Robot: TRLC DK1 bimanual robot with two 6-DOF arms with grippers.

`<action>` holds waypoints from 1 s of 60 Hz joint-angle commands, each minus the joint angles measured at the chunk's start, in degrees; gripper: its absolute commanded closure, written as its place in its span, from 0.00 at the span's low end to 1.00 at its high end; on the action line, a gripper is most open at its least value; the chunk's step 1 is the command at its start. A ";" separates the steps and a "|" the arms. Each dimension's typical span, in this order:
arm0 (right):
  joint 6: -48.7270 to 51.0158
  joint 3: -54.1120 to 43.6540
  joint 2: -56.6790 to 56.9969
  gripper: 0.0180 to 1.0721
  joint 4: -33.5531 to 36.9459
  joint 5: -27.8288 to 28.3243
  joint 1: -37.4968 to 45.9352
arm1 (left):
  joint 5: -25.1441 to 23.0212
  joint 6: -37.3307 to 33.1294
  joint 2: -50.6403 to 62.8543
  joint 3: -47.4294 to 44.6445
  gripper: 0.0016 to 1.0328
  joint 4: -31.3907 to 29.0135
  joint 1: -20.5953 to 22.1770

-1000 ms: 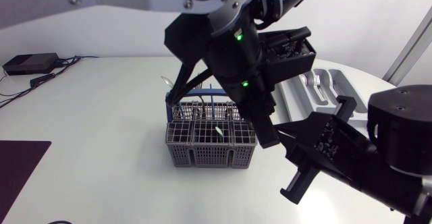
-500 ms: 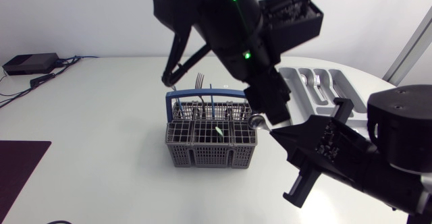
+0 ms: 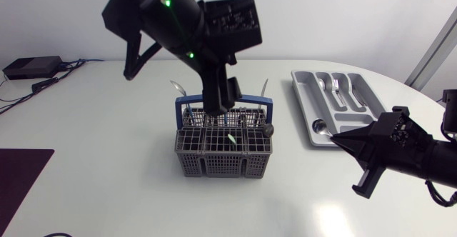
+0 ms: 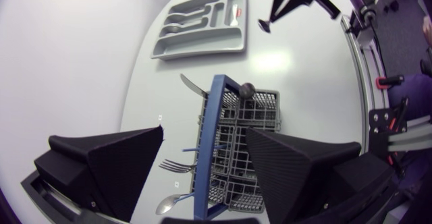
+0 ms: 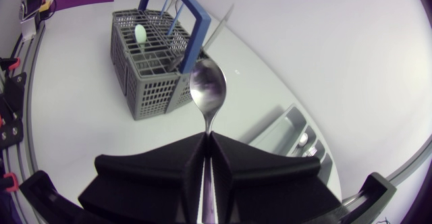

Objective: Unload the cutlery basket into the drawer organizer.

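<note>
Spoon [image 5: 208, 89] pinched by its handle in the right gripper [image 5: 208, 137], bowl up and ahead of the fingertips, clear of the tabletop [image 3: 107, 137]. Drawer organizer [image 3: 357, 112] just ahead of and beside this gripper, with the bowl over or close to its near rim in the head view; exact overlap hard to tell. Cutlery basket [image 3: 223, 151] farther ahead and well apart, with a fork [image 4: 174, 163], a knife [image 4: 192, 84] and a second spoon [image 4: 169, 202] in it. Left gripper [image 4: 204, 133] spread wide and empty, the basket's blue handle [image 4: 217, 102] below and between its fingers.

Step in hand, as judged: setting the held spoon into the organizer. To do it well:
- Carry the spoon past the near rim to the compartment with the laid spoons [image 3: 330, 85], beyond the fingertips.
- Turn the wrist to bring the handle in line with that slot.
- Lower close to the slot floor before easing the pinch, to avoid a drop and a bounce over a divider.
- Withdraw straight up with fingers apart, without dragging the handle.
- Hold the left arm over the basket, out of the right arm's path.
</note>
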State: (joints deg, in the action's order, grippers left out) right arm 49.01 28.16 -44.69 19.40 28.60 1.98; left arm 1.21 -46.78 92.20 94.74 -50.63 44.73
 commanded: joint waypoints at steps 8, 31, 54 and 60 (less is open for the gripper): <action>14.62 3.48 -15.96 0.87 -0.15 8.23 13.40 | -1.74 -13.16 -2.20 -9.75 0.07 3.26 -0.78; 35.62 21.23 -42.50 0.88 8.02 10.78 24.65 | -1.83 -24.06 -1.85 -16.52 0.07 7.30 -2.10; 42.66 22.55 -47.86 0.53 12.95 5.41 25.53 | -1.83 -24.14 -2.64 -16.25 0.07 7.65 -2.10; 47.58 22.11 -47.77 0.43 14.09 2.43 25.80 | -1.83 -23.79 -3.52 -17.13 0.07 7.74 -1.40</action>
State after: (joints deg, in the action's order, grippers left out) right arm 91.31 49.52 -91.79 32.25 32.21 27.22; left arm -0.03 -69.28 90.76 79.37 -43.38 43.03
